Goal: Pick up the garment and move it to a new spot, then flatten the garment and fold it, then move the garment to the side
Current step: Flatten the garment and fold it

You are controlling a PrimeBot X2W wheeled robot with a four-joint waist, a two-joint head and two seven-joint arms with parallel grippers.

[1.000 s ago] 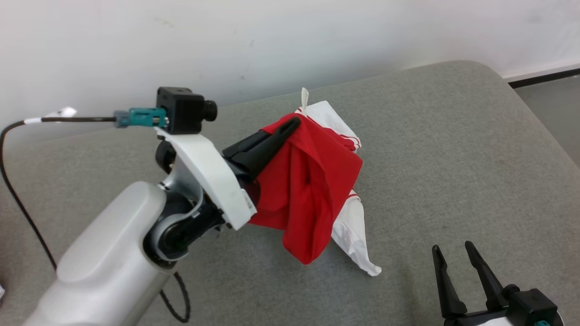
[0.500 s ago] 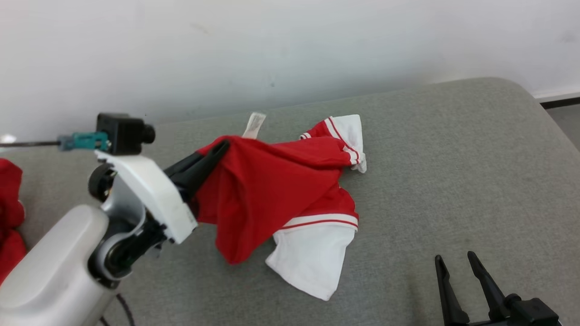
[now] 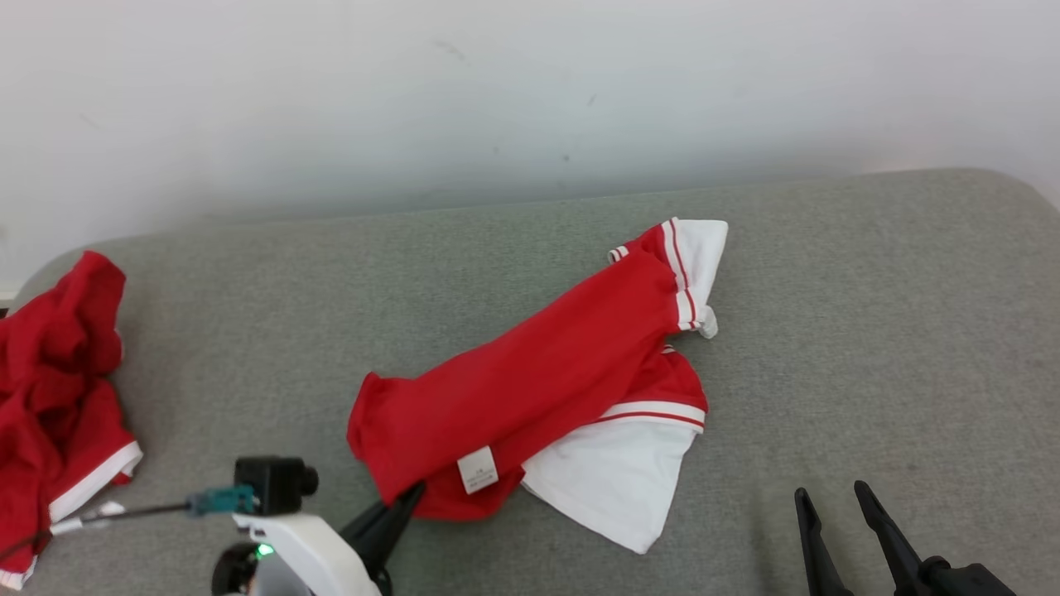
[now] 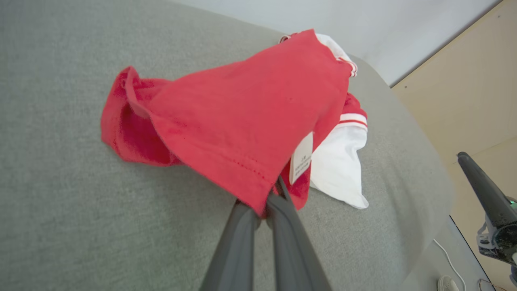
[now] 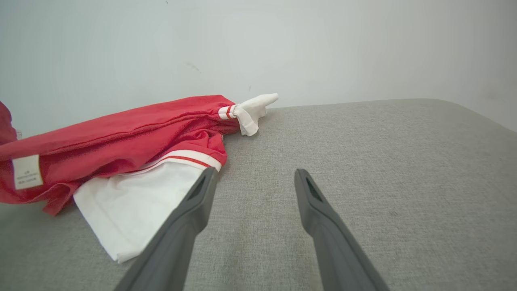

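From the head: no more holding the garment (image 3: pixel 538 389) up high in a bunch, as a second ago. Now pulled down low and close, and laid out long on the grey cushion (image 3: pixel 828 290), with red on top and a white part (image 3: pixel 613 480) under it. Still pinched at the near red edge by the left gripper (image 3: pixel 408 495), squeezed tight right beside the white label (image 3: pixel 478 470). Also looking a new way now, so catching another red cloth (image 3: pixel 58 372) far off at the left. Low at the right, waiting with the right gripper (image 3: pixel 831 497), spread wide and holding nothing.

From the left wrist: biting a doubled bit of red hem between the two dark fingers (image 4: pixel 242 234), with the rest spread away over the cushion.

From the right wrist: hanging just above the cushion, near the white part but not touching it.

Looks like done with the carrying and set down in a new spot. Not flat yet, though, and still twisted and folded over. Next, most likely, tugging and smoothing.
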